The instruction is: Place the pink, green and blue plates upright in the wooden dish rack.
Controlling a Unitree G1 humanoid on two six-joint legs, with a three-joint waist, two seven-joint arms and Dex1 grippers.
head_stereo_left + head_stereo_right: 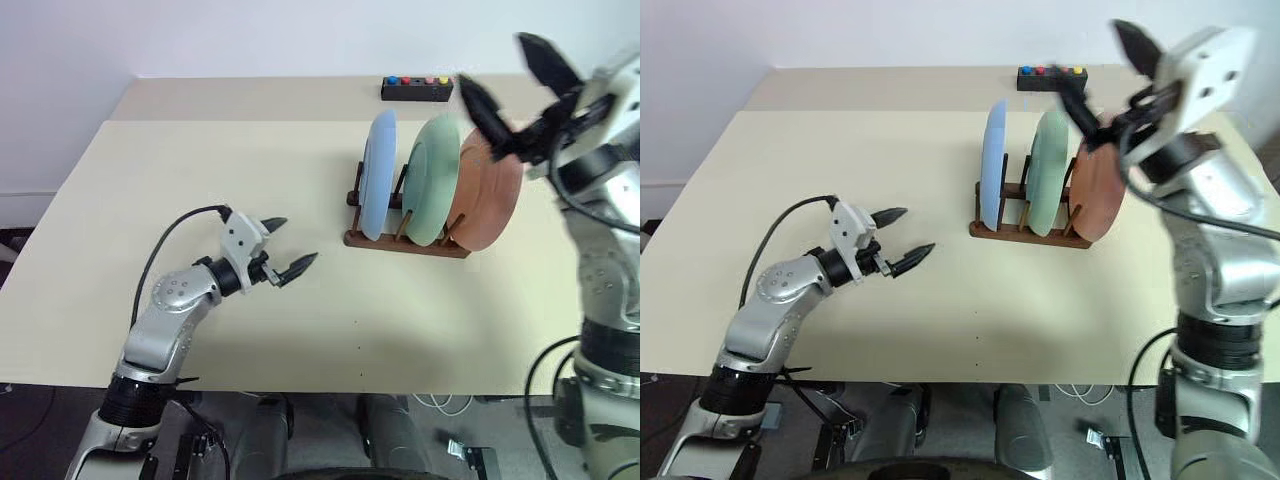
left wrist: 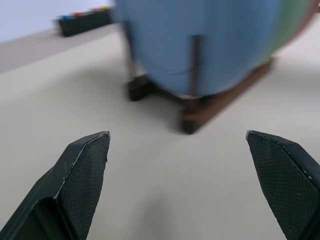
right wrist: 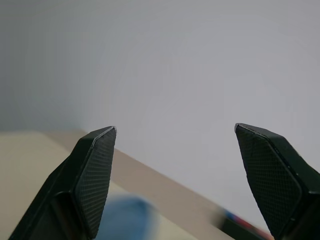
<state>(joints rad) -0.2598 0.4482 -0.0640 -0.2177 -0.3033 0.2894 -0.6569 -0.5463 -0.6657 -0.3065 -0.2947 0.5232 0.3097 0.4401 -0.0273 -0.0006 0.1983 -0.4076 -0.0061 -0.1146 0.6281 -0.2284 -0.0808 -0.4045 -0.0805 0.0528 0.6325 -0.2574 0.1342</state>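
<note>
The wooden dish rack point(image 1: 405, 240) stands on the table, right of centre. Three plates stand upright in it: the blue plate point(image 1: 378, 175) on the left, the green plate point(image 1: 438, 180) in the middle, the pink plate point(image 1: 490, 195) on the right. My right gripper point(image 1: 492, 62) hangs open above the pink plate, clear of it, with nothing between its fingers. My left gripper point(image 1: 298, 240) is open and empty, low over the table to the left of the rack, pointing at it. In the left wrist view the blue plate point(image 2: 210, 45) and the rack point(image 2: 210, 105) lie straight ahead.
A black box with coloured buttons point(image 1: 416, 88) sits at the table's far edge behind the rack. The beige table point(image 1: 200, 160) spreads wide to the left and in front of the rack. A white wall rises behind.
</note>
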